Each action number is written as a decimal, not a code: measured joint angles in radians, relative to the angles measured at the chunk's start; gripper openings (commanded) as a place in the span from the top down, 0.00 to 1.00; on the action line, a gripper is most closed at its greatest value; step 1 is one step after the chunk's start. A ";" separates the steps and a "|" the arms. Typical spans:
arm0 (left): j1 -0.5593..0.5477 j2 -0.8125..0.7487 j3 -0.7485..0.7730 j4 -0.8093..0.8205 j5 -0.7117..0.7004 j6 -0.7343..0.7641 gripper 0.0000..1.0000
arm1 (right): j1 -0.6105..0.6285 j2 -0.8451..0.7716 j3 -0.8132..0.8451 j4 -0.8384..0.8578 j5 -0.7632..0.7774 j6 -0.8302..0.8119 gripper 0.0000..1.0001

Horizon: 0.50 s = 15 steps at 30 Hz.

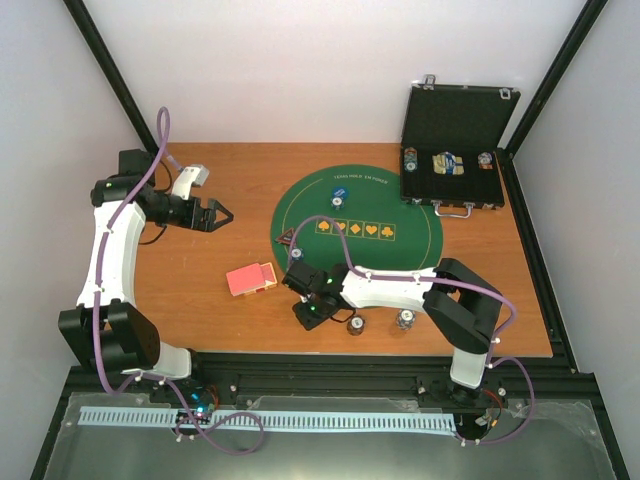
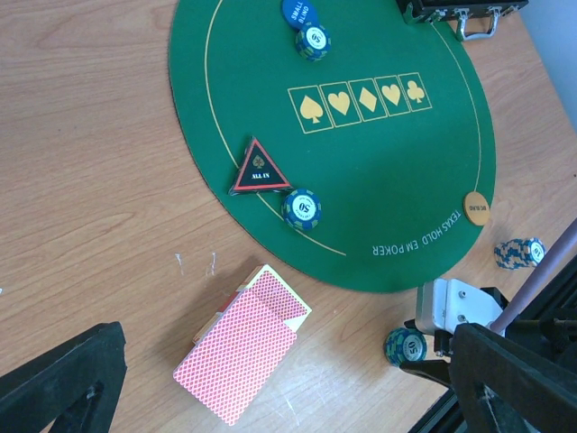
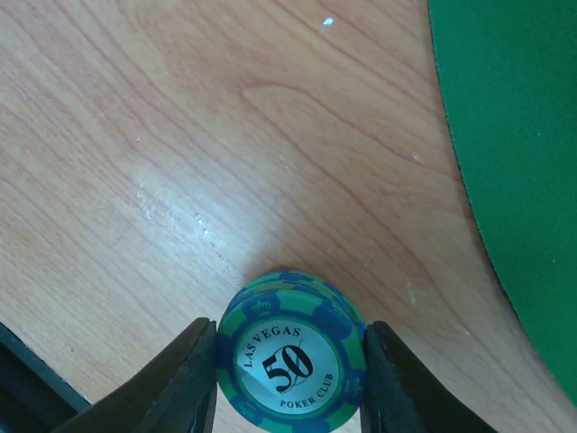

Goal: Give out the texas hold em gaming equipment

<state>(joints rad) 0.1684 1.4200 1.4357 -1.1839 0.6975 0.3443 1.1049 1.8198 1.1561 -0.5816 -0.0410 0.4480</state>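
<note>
My right gripper [image 3: 290,383] is shut on a short stack of green-blue "50" poker chips [image 3: 290,359] that rests on the wood just off the green mat. It also shows in the left wrist view. My left gripper [image 1: 215,215] is open and empty above the table's left. The red-backed cards [image 2: 242,354] lie below it, off the mat. A dark red-edged triangle [image 2: 260,170] and a chip [image 2: 301,208] sit on the mat's edge. A blue disc [image 2: 298,11] with a chip [image 2: 313,41] and an orange disc [image 2: 476,208] also lie on the mat.
The green round poker mat [image 1: 400,215] covers the table's middle. The open black case [image 1: 455,150] with chips inside stands at the back right. Two more chip stacks [image 1: 355,325] [image 1: 405,320] stand near the front edge. The right arm reaches across the mat's near side.
</note>
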 measured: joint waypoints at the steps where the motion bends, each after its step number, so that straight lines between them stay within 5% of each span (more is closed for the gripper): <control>1: 0.000 0.000 0.000 0.000 0.000 0.000 0.00 | 0.000 0.000 0.001 0.000 0.000 -0.002 0.79; 15: 0.000 0.000 0.003 -0.002 -0.006 0.000 0.00 | -0.031 -0.104 0.072 -0.099 0.035 -0.022 0.85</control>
<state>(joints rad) 0.1684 1.4197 1.4387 -1.1862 0.6910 0.3443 1.0740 1.7157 1.2285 -0.6807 -0.0063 0.4259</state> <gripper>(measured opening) 0.996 0.380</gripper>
